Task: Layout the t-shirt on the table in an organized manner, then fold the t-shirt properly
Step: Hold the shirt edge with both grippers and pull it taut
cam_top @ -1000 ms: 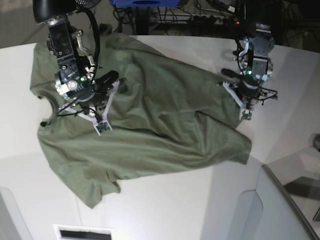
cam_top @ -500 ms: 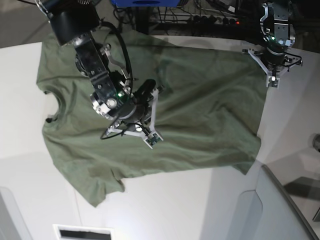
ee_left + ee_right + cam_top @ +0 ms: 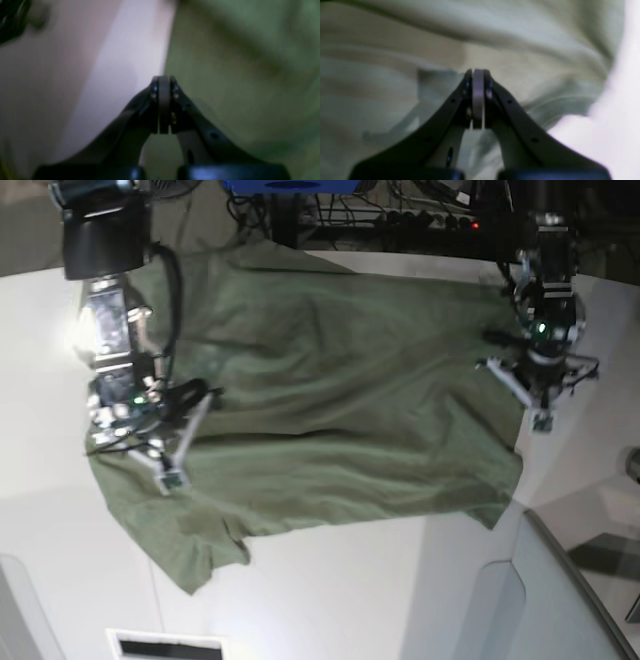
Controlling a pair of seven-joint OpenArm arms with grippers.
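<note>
The olive-green t-shirt [image 3: 340,400] lies spread and wrinkled across the white table [image 3: 350,590], one sleeve pointing at the front left. My right gripper [image 3: 170,476] hangs over the shirt's left part, shut and empty; in the right wrist view its tips [image 3: 477,73] hover above the t-shirt [image 3: 395,62], with bare table [image 3: 620,125] to the right. My left gripper [image 3: 540,420] sits at the shirt's right edge, shut; in the left wrist view its tips [image 3: 163,80] meet right at the border between the t-shirt [image 3: 237,75] and the table [image 3: 112,62]. The collar is hidden behind the right arm.
A grey translucent panel [image 3: 560,600] rises at the table's front right corner. Cables and a blue object [image 3: 290,186] lie behind the far edge. A white slot-like plate [image 3: 165,645] sits at the front edge.
The right arm has swung from the shirt's middle to its left side. The left arm has come from the far right corner toward the front along the shirt's right edge. Both stay shut.
</note>
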